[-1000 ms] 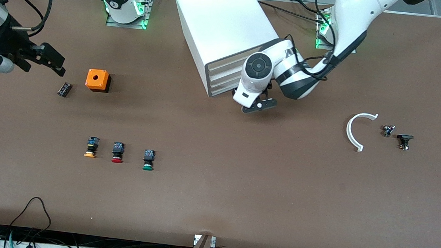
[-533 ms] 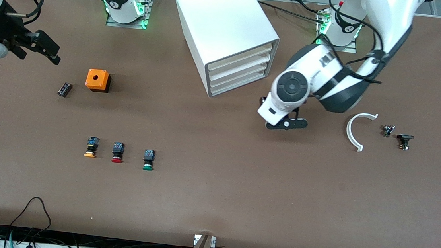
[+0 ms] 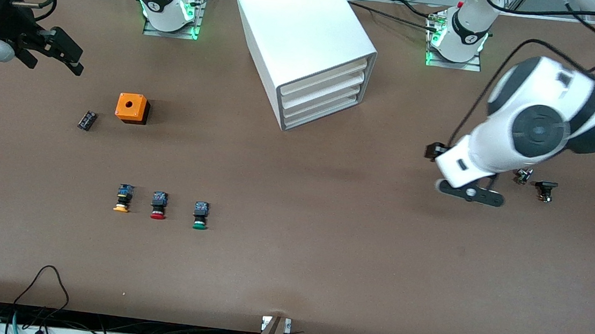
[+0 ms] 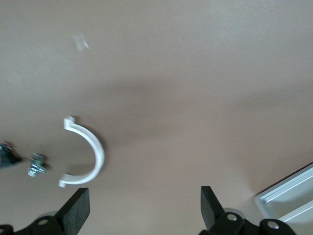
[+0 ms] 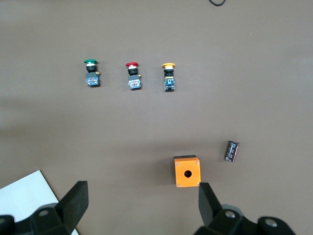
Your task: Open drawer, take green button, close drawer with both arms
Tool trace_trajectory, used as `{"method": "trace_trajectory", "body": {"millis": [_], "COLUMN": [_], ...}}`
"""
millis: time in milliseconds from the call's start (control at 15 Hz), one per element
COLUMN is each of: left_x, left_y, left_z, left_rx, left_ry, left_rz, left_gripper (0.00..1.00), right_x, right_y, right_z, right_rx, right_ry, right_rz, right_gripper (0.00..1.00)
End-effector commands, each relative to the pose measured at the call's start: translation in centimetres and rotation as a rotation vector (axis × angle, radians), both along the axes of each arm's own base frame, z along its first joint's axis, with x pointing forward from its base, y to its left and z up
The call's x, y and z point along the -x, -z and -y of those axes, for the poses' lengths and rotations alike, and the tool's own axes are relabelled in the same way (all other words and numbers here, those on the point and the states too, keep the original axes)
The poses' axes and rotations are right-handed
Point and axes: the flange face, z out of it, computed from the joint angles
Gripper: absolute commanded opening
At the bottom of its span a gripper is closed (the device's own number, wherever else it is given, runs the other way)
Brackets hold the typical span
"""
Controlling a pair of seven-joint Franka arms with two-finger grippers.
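Hands [image 4: 142,210] [image 5: 142,208] — both wide open, holding nothing.

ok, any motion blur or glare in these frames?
Left wrist view: smeared by motion, the curved white plastic arc and small metal bolt are soft-edged. Front view: the left arm's white wrist housing is slightly blurred, and it casts a soft shadow on the brown table. Right wrist view: sharp, evenly lit, no glare.

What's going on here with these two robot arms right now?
Neither arm holds anything. The left gripper hangs open over the white curved piece, toward the left arm's end of the table. The right gripper is open over its own end. The cabinet has all its drawers shut. The green button lies on the table.
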Motion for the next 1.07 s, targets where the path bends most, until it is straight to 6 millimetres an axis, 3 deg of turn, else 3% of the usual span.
{"method": "trace_trajectory", "body": {"millis": [0, 200, 333, 533, 667, 1000], "left_x": [0.3, 1.5, 2.3, 3.8, 4.9, 7.1], "left_y": [-4.0, -7.7, -9.0, -10.1, -10.8, -10.4], "left_z": [-2.8, -5.9, -9.4, -11.6, -12.7, -12.8], "left_rx": [-0.008, 0.036, 0.092, 0.065, 0.062, 0.049], "left_ry": [0.11, 0.132, 0.147, 0.095, 0.073, -0.029], "left_rz": [0.054, 0.084, 0.09, 0.193, 0.315, 0.168], "left_gripper": [1.0, 1.0, 1.0, 1.0, 1.0, 1.0], "right_x": [0.2, 0.3, 0.2, 0.1, 0.1, 0.0], "right_y": [0.1, 0.1, 0.0, -0.2, -0.6, -1.8], "right_z": [-0.2, -0.1, -0.2, 0.0, 0.0, 0.0], "right_rx": [0.019, 0.019, 0.019, 0.018, 0.016, 0.014], "right_ry": [-0.043, -0.041, -0.046, -0.044, -0.044, -0.044], "right_rz": [0.005, 0.002, 0.005, 0.011, 0.015, 0.041], "right_gripper": [1.0, 1.0, 1.0, 1.0, 1.0, 1.0]}}
